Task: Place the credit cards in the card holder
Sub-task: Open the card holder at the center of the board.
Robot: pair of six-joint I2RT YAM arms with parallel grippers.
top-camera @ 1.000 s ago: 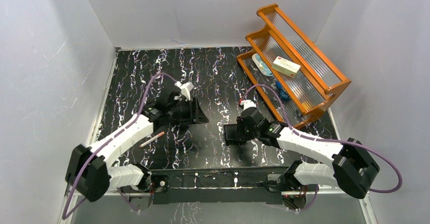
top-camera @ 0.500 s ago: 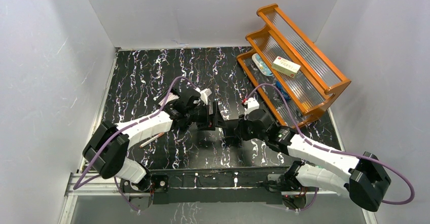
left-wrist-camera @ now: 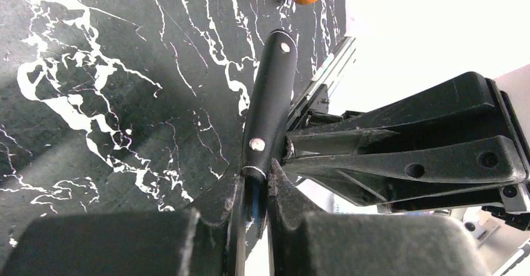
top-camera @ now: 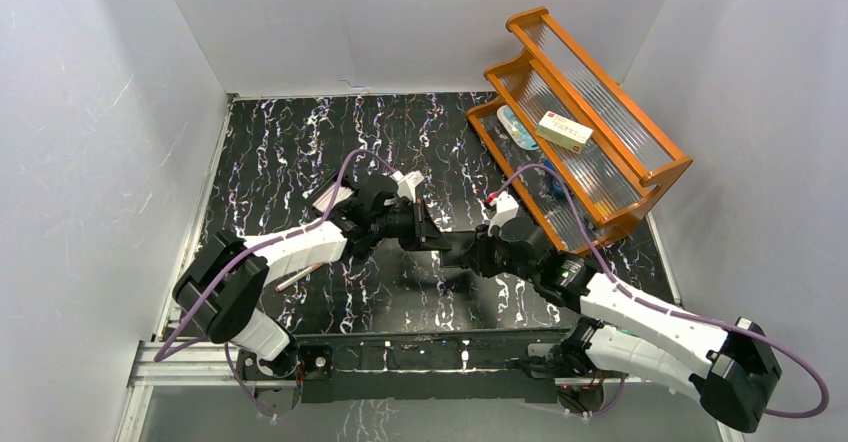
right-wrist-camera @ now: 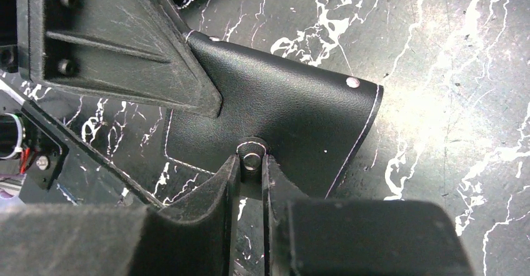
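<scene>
The black card holder [right-wrist-camera: 281, 110] hangs above the middle of the table, gripped from both sides. My left gripper [left-wrist-camera: 253, 185] is shut on one edge of the card holder [left-wrist-camera: 270, 95], with blue lining showing between its fingers. My right gripper [right-wrist-camera: 250, 163] is shut on the holder's snap-button tab. In the top view the two grippers, left [top-camera: 430, 234] and right [top-camera: 456, 252], meet tip to tip. A black-edged box with a pale inside lies on the table behind the left arm. A thin brownish rod [top-camera: 299, 277] lies near that arm's elbow.
An orange wooden rack [top-camera: 610, 167] with ribbed clear shelves stands at the back right, holding a cream-and-red carton [top-camera: 563, 130] and small blue items [top-camera: 517, 127]. White walls enclose the black marbled table [top-camera: 270, 152] on three sides.
The left arm swung right to the centre and its jaws shut on the card holder. The right arm carried the holder a little up to meet it.
</scene>
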